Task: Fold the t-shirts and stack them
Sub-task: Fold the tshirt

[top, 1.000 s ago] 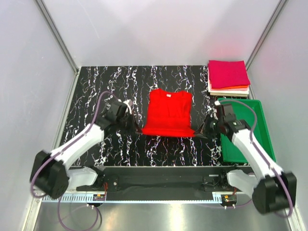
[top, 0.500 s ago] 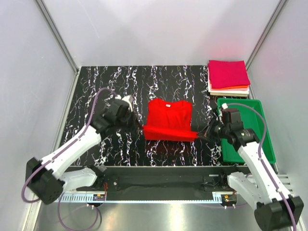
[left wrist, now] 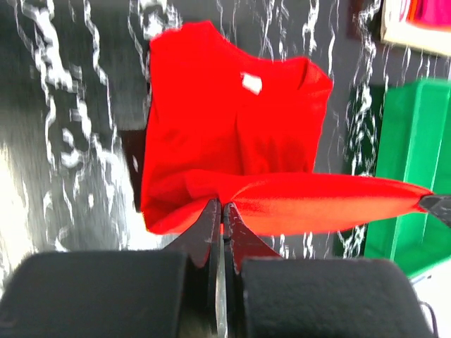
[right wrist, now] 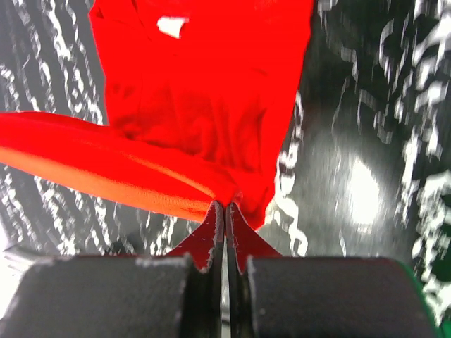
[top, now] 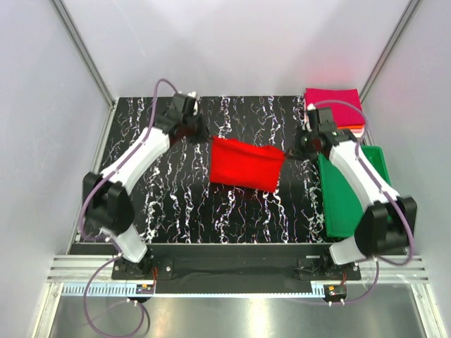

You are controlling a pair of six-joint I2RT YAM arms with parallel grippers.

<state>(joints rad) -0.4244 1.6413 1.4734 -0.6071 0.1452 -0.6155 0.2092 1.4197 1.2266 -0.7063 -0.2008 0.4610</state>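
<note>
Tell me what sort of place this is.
Probably a lab robot test cell, not a home: plain white panel walls on metal framing, a marbled black table, and two bolted arms holding a red t-shirt between them.

Black marbled table (top: 246, 116), white walls (top: 232, 42)

- The t-shirt (top: 246, 164) is coloured bright red, its label (left wrist: 251, 83) white.
- The worktop (top: 176, 204) is patterned black with white veins.
- The tray (top: 338, 211) is coloured green.
</note>
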